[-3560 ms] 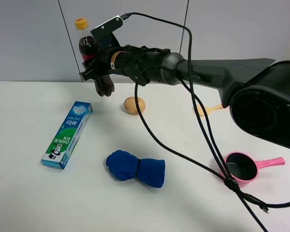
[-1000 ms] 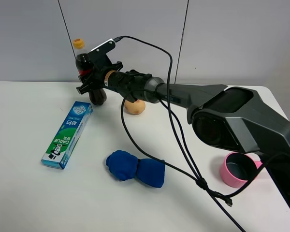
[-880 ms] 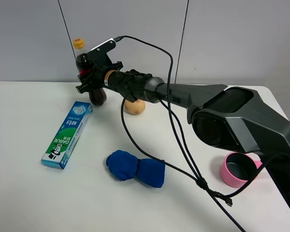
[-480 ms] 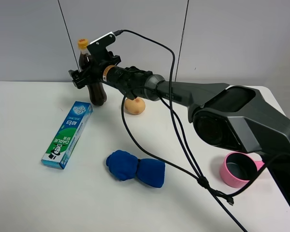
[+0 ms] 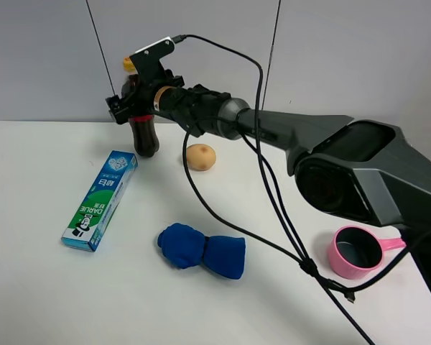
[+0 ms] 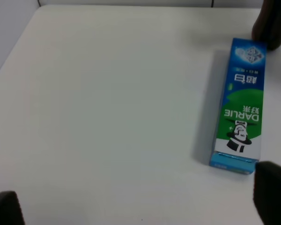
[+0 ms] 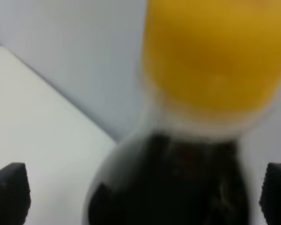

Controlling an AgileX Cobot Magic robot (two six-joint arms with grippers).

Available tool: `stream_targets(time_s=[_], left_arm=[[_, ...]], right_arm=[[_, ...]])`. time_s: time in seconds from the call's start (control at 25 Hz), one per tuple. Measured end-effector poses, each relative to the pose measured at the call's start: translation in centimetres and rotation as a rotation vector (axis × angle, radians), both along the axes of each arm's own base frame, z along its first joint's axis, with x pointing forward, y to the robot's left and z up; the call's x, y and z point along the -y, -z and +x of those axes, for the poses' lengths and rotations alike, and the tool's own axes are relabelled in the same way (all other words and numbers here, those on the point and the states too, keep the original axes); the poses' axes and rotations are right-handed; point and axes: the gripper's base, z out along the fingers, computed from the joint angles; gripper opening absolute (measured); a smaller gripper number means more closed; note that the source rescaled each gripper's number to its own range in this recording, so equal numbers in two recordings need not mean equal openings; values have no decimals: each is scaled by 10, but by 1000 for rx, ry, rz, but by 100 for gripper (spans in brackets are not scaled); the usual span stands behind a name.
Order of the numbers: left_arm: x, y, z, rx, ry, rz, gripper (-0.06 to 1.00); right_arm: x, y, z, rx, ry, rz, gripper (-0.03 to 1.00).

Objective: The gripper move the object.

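Observation:
The tall cola bottle (image 5: 145, 136), with dark liquid, a red label and a yellow cap, stands upright on the white table (image 5: 287, 215) at the back left. My right gripper (image 5: 131, 104) reaches across from the right and sits at the bottle's neck. In the right wrist view the yellow cap and dark neck of the bottle (image 7: 196, 140) fill the space between the fingertips (image 7: 9, 192), which stand wide apart and do not touch it. My right gripper (image 7: 143, 192) is open. My left gripper (image 6: 138, 201) is open and empty over the table's left side; the bottle's base (image 6: 271, 23) shows there.
A green-blue toothpaste box (image 5: 100, 200) lies in front of the bottle, also in the left wrist view (image 6: 241, 126). A tan egg-shaped object (image 5: 200, 157) sits right of the bottle. A blue cloth (image 5: 201, 250) lies mid-table. A pink pan (image 5: 359, 248) stands front right. Black cables (image 5: 273, 201) hang over the table.
The bottle came down from the air onto the table, tilted then upright. My right gripper let go of it and stayed at the neck.

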Motion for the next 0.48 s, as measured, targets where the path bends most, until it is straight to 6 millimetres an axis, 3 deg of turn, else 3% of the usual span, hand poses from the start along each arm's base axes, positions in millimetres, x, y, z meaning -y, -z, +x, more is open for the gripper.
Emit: stream_targets(time_s=[0.28, 0.48], left_arm=[[0, 0, 0, 0, 0, 0, 100], [0, 0, 0, 0, 0, 0, 100]], right_arm=[[6, -52, -8, 21, 23, 27, 100], [17, -112, -31, -51, 76, 3, 100]])
